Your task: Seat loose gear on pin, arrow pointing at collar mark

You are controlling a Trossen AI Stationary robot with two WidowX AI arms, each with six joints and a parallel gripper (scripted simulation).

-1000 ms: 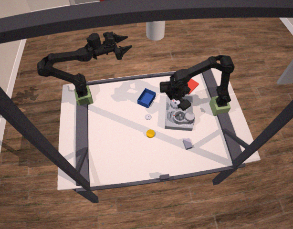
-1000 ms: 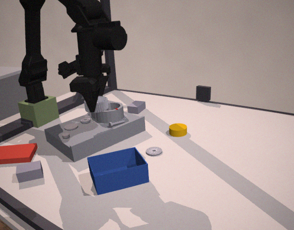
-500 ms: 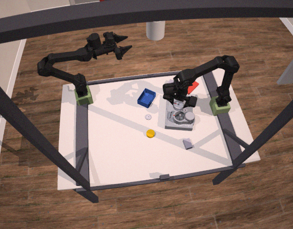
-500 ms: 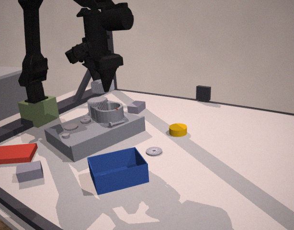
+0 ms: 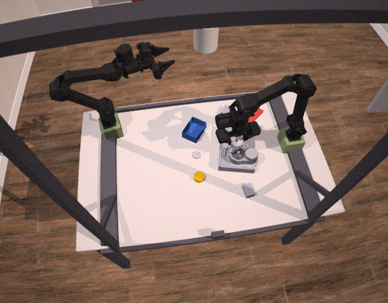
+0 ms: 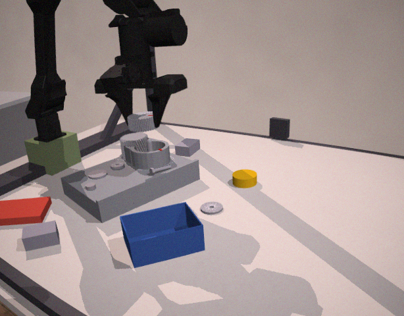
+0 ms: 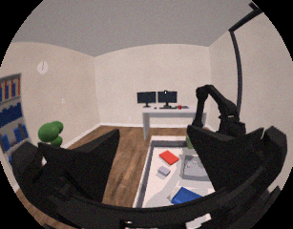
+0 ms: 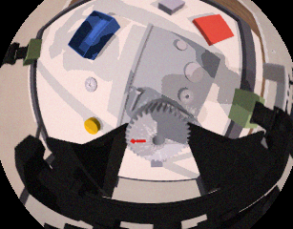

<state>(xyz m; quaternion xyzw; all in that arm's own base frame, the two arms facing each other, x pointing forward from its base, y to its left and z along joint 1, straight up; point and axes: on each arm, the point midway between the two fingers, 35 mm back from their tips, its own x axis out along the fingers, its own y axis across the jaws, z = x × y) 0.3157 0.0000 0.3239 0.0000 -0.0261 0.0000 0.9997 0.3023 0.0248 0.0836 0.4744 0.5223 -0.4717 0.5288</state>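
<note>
My right gripper [image 5: 237,137] [image 6: 143,126] [image 8: 156,126] is shut on the loose toothed gear [image 5: 237,142] [image 6: 140,123] [image 8: 148,129], held roughly level in the air above the collar. Its red arrow [image 8: 138,141] points left in the right wrist view. The open-topped collar [image 6: 146,159] stands on the grey base [image 5: 236,169] [image 6: 151,195] [image 8: 160,52] and has a red mark [image 5: 230,152] [image 6: 160,149]. The pin [image 6: 149,144] stands inside it. Whether gear and pin line up is unclear. My left gripper [image 5: 171,55] [image 7: 154,131] is open and empty, far from the base.
A fixed gear [image 5: 252,154] [image 6: 133,137] adjoins the collar. A blue bin [image 5: 190,137] [image 6: 168,245], a pale disc [image 5: 196,154] [image 6: 211,207] and a yellow disc [image 5: 199,177] [image 6: 244,179] lie beside the base. A red block [image 6: 22,210] and violet blocks [image 6: 40,235] [image 6: 187,147] lie around it.
</note>
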